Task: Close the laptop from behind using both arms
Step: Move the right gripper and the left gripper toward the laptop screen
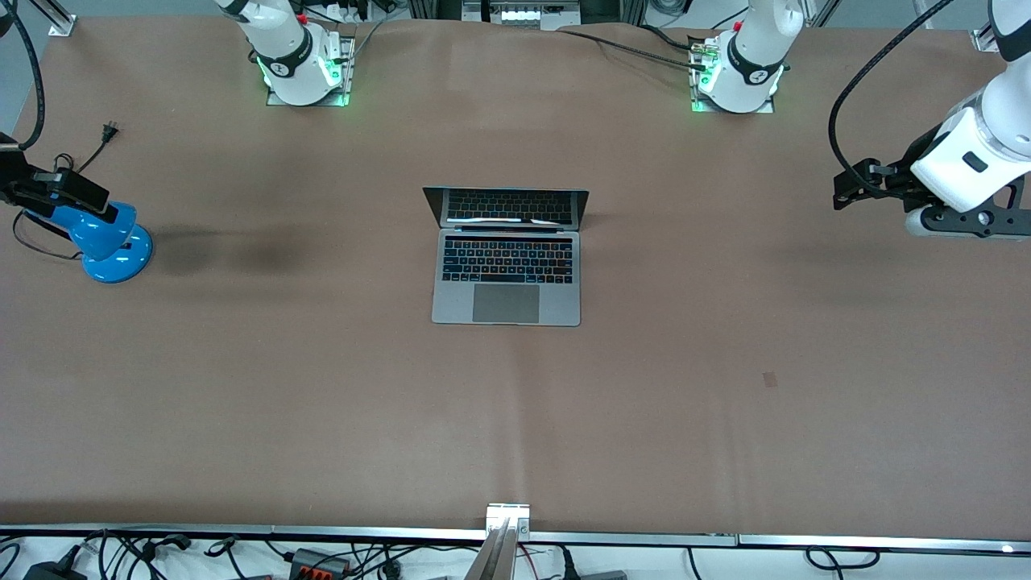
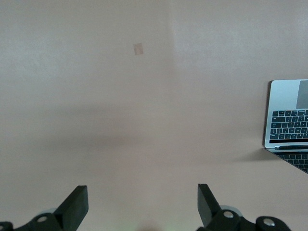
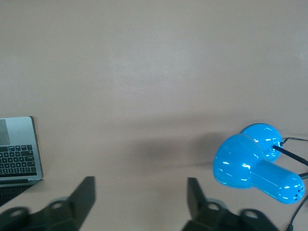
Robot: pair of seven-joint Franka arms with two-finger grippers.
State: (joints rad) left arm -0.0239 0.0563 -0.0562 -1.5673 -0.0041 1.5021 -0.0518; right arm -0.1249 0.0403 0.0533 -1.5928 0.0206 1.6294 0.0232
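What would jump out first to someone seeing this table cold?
The open laptop in the middle of the table, its dark screen facing the front camera. Next, the bright blue desk lamp at the right arm's end, with the right gripper open above the table beside it. The left gripper hangs open over bare table at the left arm's end.

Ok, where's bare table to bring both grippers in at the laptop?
Bare table lies on both flanks of the laptop: between it and the lamp, and between it and the left gripper. The strip from lid to arm bases is bare too. Crowded only at the lamp, under the right gripper.
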